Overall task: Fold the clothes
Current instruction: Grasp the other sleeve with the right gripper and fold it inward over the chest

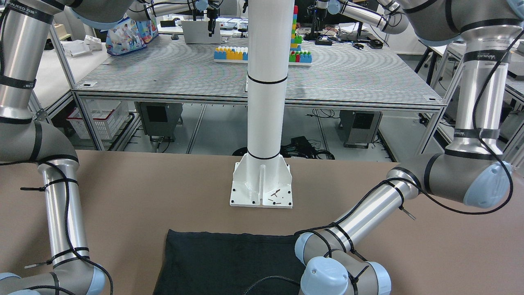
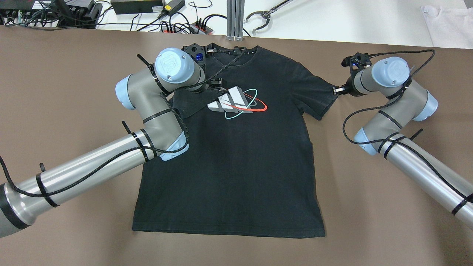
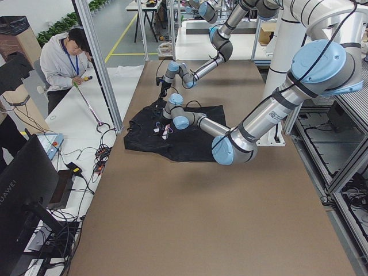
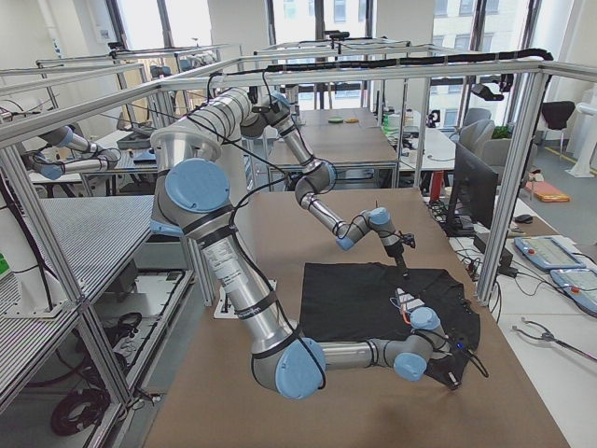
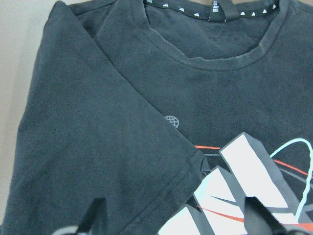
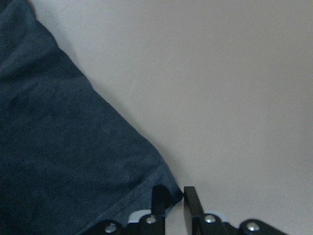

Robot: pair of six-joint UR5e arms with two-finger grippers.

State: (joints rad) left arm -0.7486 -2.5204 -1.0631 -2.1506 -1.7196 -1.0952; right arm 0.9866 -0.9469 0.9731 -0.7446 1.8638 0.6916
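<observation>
T-shirt (image 2: 236,166): black, with a white, red and teal print (image 2: 238,103) on the chest. It lies flat and print-up on the brown table (image 2: 74,92), directly in front of the white pole (image 1: 265,102). The bottom hem is the edge nearest the pole's base, lying near it but not touching. The collar (image 5: 215,63) is at the end away from the pole.

Left sleeve (image 2: 188,103): folded inward over the chest, its hemmed edge overlapping the print's nearest corner.

Right sleeve (image 2: 314,96): spread flat, pointing outward to the pole's right.

Left gripper (image 5: 174,205): above the folded sleeve and the print, at the end of the shirt away from the pole. The jaws stand wide apart, with nothing between them but the fabric below.

Right gripper (image 2: 335,90): at the outer tip of the right sleeve, farther to the pole's right than any other part of the shirt. The jaws are narrow, still closing around the corner of the sleeve hem just above the table.
</observation>
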